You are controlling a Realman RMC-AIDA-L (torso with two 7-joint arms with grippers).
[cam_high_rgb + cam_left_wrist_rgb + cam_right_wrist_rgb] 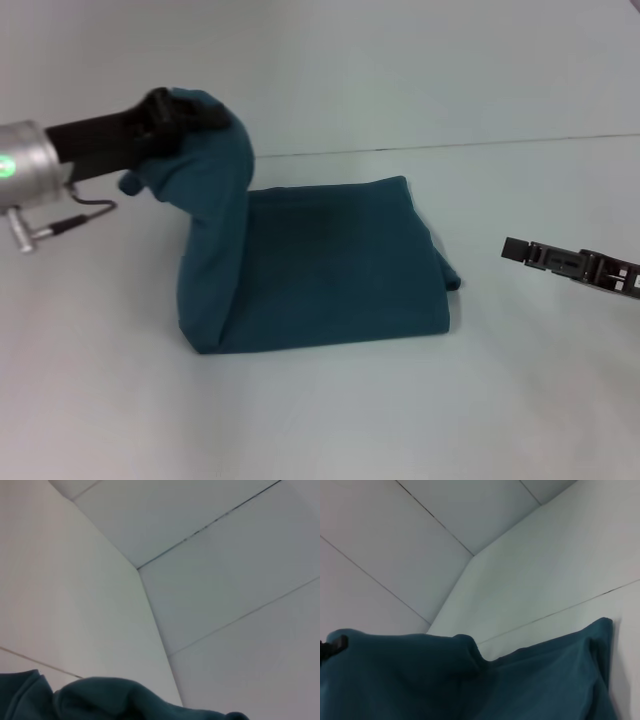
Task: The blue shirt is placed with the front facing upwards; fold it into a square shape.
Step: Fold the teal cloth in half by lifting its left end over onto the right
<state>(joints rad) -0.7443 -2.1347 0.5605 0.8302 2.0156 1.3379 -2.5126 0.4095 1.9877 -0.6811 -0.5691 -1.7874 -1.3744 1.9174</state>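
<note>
Blue shirt (320,270), lettering hidden, one edge in left end effector (175,115).

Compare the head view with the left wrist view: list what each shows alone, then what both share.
Only the head view shows the left gripper lifting one end of the blue shirt off the table, and the right gripper apart from the shirt, over the table. Of the two, only the left wrist view shows wall panel seams close up. Both show the shirt's teal cloth.
</note>
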